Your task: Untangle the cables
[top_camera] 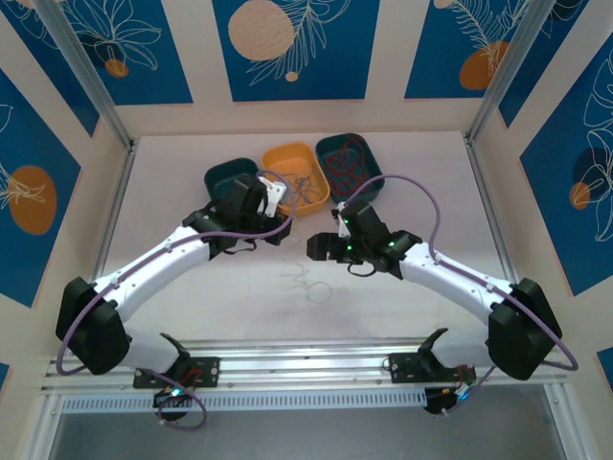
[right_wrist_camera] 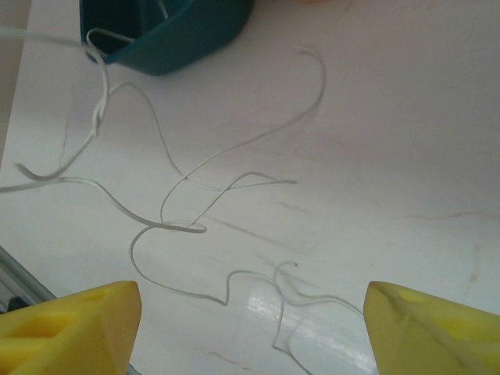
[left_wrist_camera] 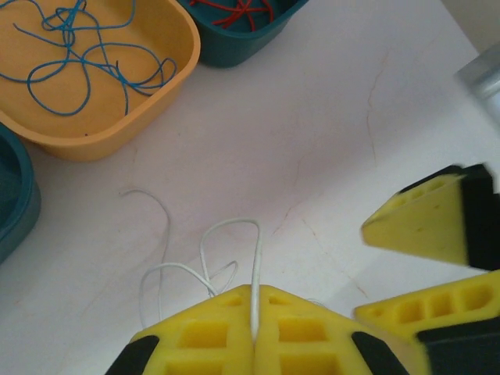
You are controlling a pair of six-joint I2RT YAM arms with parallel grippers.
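Observation:
In the left wrist view my left gripper (left_wrist_camera: 255, 295) is shut on a thin white cable (left_wrist_camera: 257, 254), which rises from between the yellow fingers and loops over the table. Loose curly white cables (right_wrist_camera: 176, 227) lie on the table in the right wrist view, between the wide-apart tips of my open right gripper (right_wrist_camera: 251, 312). From above, the left gripper (top_camera: 277, 204) is by the bins, the right gripper (top_camera: 319, 247) is mid-table, and the white cables (top_camera: 308, 285) lie just in front of it. Blue cables (left_wrist_camera: 69, 31) lie in the orange bin and red cables (left_wrist_camera: 234, 12) in a teal bin.
Three bins stand at the back: a teal bin (top_camera: 225, 172), an orange bin (top_camera: 287, 158) and a second teal bin (top_camera: 369, 158). The right gripper's yellow fingers (left_wrist_camera: 426, 226) are close to the left gripper's right side. A teal bin (right_wrist_camera: 180, 39) has a white cable over its rim.

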